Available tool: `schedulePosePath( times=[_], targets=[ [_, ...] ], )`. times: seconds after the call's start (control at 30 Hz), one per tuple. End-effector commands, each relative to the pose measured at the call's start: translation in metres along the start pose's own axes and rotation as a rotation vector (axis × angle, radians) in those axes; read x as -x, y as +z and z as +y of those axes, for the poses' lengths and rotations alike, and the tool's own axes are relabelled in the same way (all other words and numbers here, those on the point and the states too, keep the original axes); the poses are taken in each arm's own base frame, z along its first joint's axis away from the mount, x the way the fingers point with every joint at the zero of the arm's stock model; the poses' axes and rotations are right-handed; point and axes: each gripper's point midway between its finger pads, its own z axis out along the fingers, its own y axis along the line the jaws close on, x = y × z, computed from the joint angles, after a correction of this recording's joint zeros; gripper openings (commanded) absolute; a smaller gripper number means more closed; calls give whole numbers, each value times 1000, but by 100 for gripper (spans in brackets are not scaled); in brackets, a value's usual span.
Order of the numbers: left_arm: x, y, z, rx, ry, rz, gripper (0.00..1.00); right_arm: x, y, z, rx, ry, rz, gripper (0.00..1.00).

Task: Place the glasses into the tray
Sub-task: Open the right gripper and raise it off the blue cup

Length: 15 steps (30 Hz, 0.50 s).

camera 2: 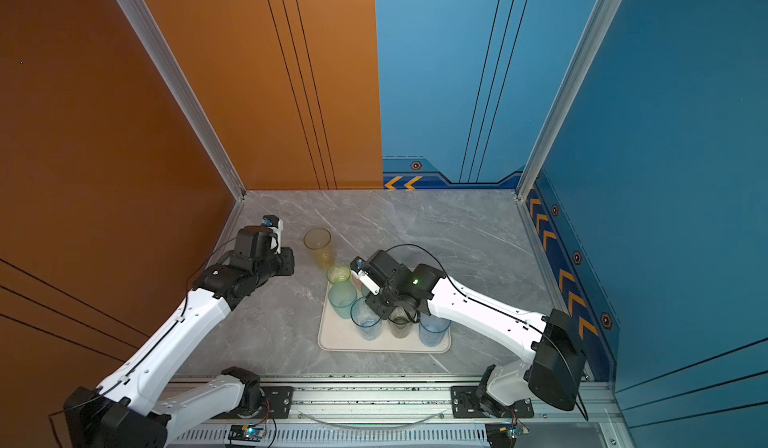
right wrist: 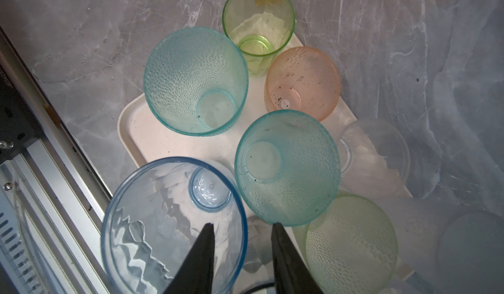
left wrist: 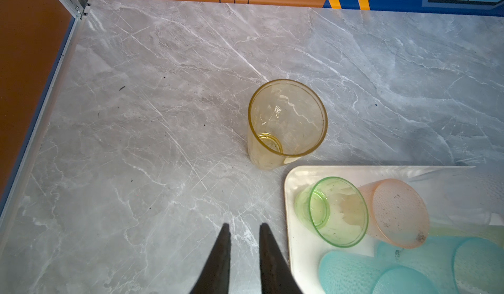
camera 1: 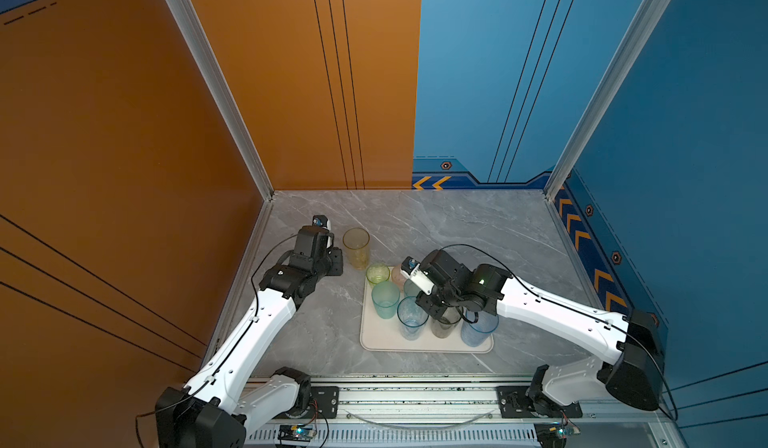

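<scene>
Though nearly done, lacked one: found the yellow glass (left wrist: 272, 131) on the desk (left wrist: 163, 115), just beside the crowded tray (left wrist: 291, 240). Saw left hand (left wrist: 242, 225) narrowly parted, empty; right hand (right wrist: 242, 224) parted over the grey glass (camera 1: 444, 327).

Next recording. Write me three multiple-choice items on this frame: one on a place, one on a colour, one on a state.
1. Where is the yellow glass? A on the table beside the tray; B in the tray; C inside another glass.
2. Which colour is the glass in the tray corner nearest it? A pink; B green; C blue.
3. How is the yellow glass posed? A on its side; B upside down; C upright.
Key: A, its base rests on the table outside the rim; B, the green glass fills that corner; C, its open mouth faces up.
</scene>
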Motion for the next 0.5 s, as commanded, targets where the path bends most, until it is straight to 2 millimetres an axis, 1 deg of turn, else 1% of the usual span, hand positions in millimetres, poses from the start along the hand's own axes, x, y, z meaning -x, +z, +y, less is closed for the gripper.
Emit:
schedulePosePath(
  times=[0.0, 0.13, 0.23, 0.27, 0.3, 0.33, 0.37, 0.47],
  targets=[
    [5, -4, 6, 28, 4, -1, 21, 11, -20, -2, 5, 1, -69, 36],
    [6, -2, 5, 29, 5, 6, 21, 13, -34, -5, 16, 20, -118, 38],
    [5, -1, 5, 33, 10, 20, 22, 17, -48, -12, 3, 53, -176, 40],
    [7, -1, 5, 36, 14, 23, 22, 19, -54, -17, -8, 69, -197, 41],
    [4, 1, 6, 41, 21, 40, 23, 20, -58, -23, -22, 91, -213, 42],
    [11, -1, 5, 40, 25, 35, 23, 21, -64, -28, -30, 112, -232, 43],
    [14, 0, 4, 43, 31, 45, 22, 22, -70, -34, -39, 144, -250, 44],
    [17, 4, 4, 59, 49, 81, 22, 21, -83, -59, -61, 272, -295, 45]
  ],
)
